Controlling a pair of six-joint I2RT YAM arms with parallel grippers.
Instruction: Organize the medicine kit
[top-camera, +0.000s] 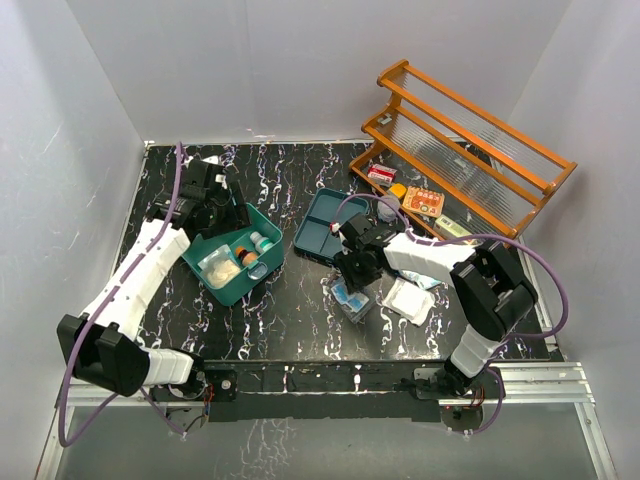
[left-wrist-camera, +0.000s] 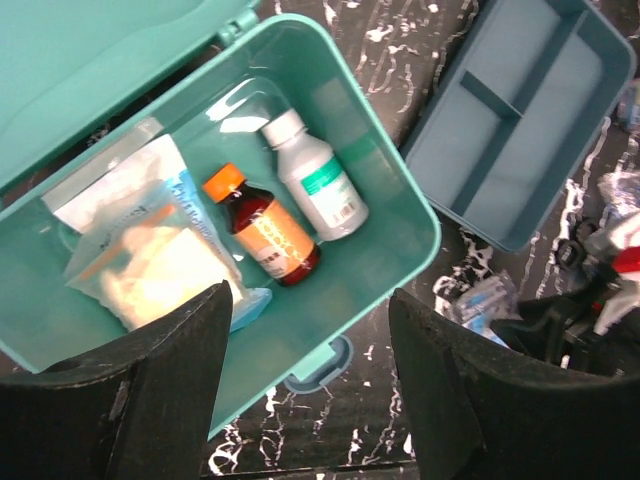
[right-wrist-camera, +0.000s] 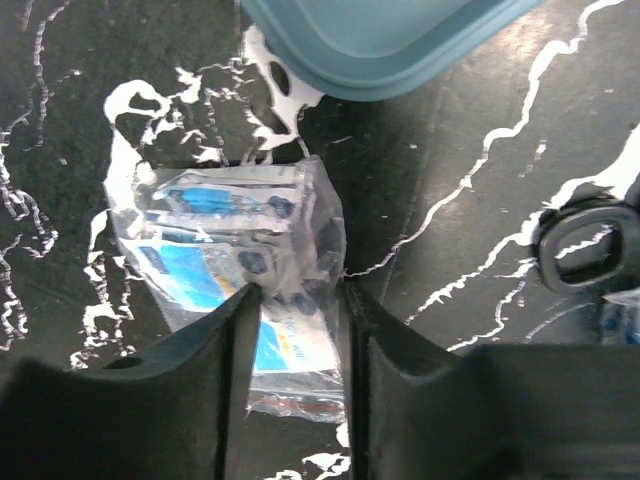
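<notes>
The medicine kit stands open at the left. It is a teal box holding a white bottle, a brown bottle with an orange cap and clear bags of white pads. My left gripper hangs open over the kit's back part with nothing between its fingers. Right of centre, a clear bag of blue packets lies on the table. My right gripper is down on it. Its fingers press the bag's right part from both sides.
A flat blue divided tray lies between the kit and the right arm. A white packet lies right of the bag. The orange tiered rack fills the back right, with small boxes at its foot.
</notes>
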